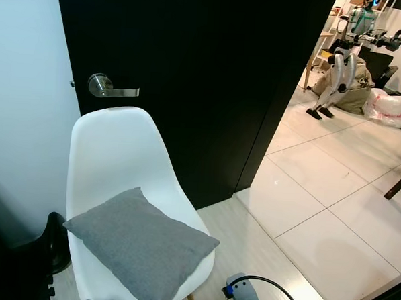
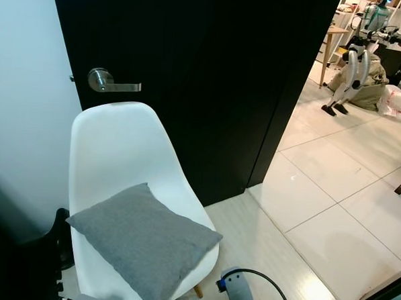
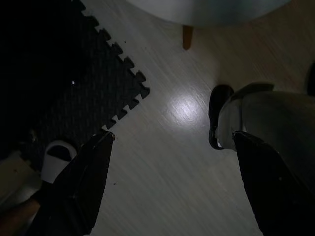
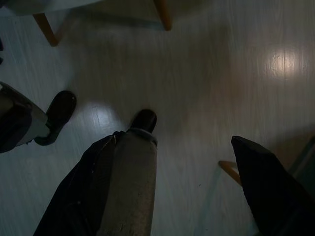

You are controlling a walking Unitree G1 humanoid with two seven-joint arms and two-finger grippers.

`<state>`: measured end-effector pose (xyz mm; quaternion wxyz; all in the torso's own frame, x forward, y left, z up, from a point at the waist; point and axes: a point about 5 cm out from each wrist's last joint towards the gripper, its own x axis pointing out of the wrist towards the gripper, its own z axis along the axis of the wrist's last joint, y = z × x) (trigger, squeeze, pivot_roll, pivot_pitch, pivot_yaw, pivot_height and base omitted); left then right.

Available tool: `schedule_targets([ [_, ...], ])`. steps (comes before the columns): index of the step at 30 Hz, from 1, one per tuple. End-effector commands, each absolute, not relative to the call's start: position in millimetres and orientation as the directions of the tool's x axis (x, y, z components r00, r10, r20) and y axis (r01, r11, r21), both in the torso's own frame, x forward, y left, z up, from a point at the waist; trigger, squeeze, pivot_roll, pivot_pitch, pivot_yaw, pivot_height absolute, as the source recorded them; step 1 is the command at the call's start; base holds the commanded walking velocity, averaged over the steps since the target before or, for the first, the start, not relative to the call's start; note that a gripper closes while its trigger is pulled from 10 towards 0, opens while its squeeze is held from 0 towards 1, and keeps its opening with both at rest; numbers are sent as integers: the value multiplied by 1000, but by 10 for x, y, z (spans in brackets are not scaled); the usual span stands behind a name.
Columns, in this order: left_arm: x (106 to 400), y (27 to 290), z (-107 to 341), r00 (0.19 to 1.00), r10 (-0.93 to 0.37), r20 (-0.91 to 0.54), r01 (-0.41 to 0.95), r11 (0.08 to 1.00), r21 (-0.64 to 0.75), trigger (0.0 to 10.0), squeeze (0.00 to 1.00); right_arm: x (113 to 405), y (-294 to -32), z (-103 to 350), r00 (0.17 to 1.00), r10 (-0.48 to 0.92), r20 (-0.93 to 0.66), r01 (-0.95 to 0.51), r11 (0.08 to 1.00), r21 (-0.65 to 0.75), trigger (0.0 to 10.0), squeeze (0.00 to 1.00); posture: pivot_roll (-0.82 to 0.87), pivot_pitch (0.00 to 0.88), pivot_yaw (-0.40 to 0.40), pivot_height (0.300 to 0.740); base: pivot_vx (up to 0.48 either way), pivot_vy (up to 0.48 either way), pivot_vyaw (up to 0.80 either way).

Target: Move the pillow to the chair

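Grey pillow point(image 1: 142, 244) flat on white chair point(image 1: 116, 152) seat — both grippers' jaws apart, nothing held.

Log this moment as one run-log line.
pillow: lying on chair seat | left gripper: open, over floor | right gripper: open, over floor

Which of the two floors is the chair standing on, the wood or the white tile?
The pale wood floor by the black door. The chair with the pillow stands there; the glossy white tile begins past the doorway.
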<state>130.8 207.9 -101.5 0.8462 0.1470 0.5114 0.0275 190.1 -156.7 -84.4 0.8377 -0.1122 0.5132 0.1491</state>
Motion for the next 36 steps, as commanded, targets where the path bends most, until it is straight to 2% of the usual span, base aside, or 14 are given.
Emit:
schedule_targets([
  [1,1320,2043,-1021,467,179,-866,137,953,271,10000,0,1871,-1567,-859,417,130,-899,-372,927,-39,10000,0,204,0,-107,740,0,0,0],
  [8,1344,2015,-1017,472,162,-866,153,953,262,10000,0,1820,-1545,-883,409,138,-902,-396,917,-39,10000,0,193,0,-95,740,0,0,0],
  [11,1304,2005,-1033,459,158,-874,164,952,258,10000,0,1760,-1577,-910,378,121,-918,-447,892,-66,10000,0,189,0,-90,740,0,0,0],
  [21,1225,2044,-1052,439,178,-881,115,961,252,10000,0,1715,-1582,-931,358,110,-927,-441,895,-64,10000,0,192,0,-84,740,0,0,-707],
  [26,1211,2153,-1037,430,233,-872,3,966,259,10000,0,1747,-1593,-917,362,98,-927,-441,894,-78,10000,0,185,0,-71,740,0,0,-706],
  [36,1207,2092,-1053,419,192,-887,67,968,241,10000,0,1757,-1661,-910,373,71,-925,-410,907,-95,10000,0,121,0,-33,740,0,0,-706],
])
